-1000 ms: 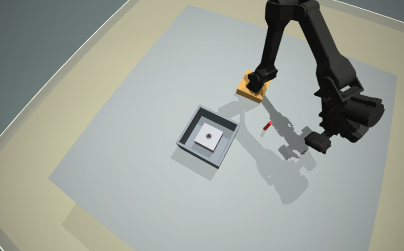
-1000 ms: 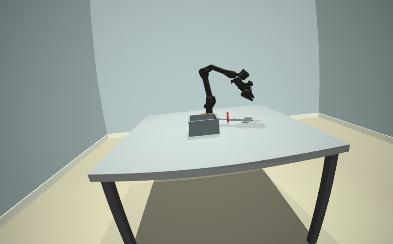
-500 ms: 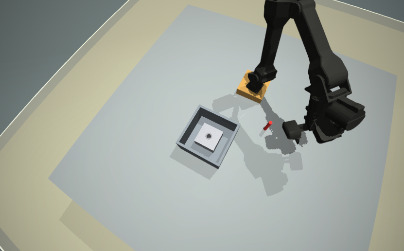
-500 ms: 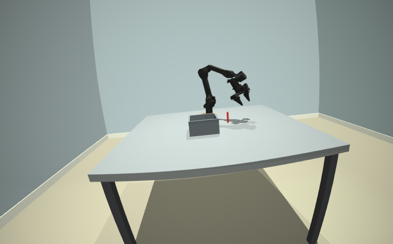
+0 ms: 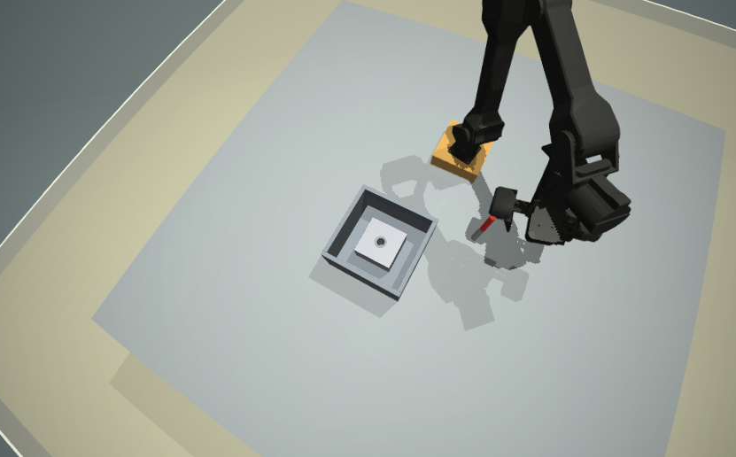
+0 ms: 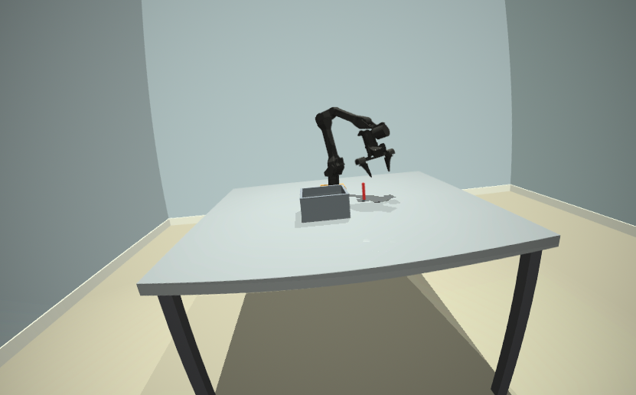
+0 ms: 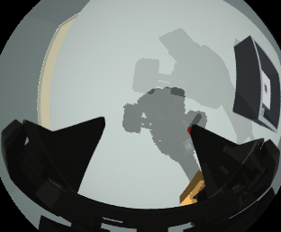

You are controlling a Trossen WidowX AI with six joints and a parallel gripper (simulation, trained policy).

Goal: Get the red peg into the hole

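Observation:
The red peg [image 5: 487, 223] [image 6: 363, 191] stands upright on the table, right of the box. In the wrist view the peg [image 7: 189, 130] is mostly hidden behind the right finger's tip. My gripper [image 6: 379, 173] [image 7: 149, 125] is open and empty, above table height and to the right of the peg in the exterior view. The open grey box [image 5: 360, 278] [image 6: 324, 209] [image 7: 244, 76] holds a white plate [image 5: 368, 243] [image 7: 266, 78] with a round hole [image 5: 380, 242] at its middle. The hole shows empty.
The arm's base stands on an orange block [image 5: 444, 158] [image 7: 190, 195] behind the box and peg. The box walls rise around the plate. The arm's shadows fall on the table [image 6: 408, 245] around the peg. The upper arm links hang over the back right of the table.

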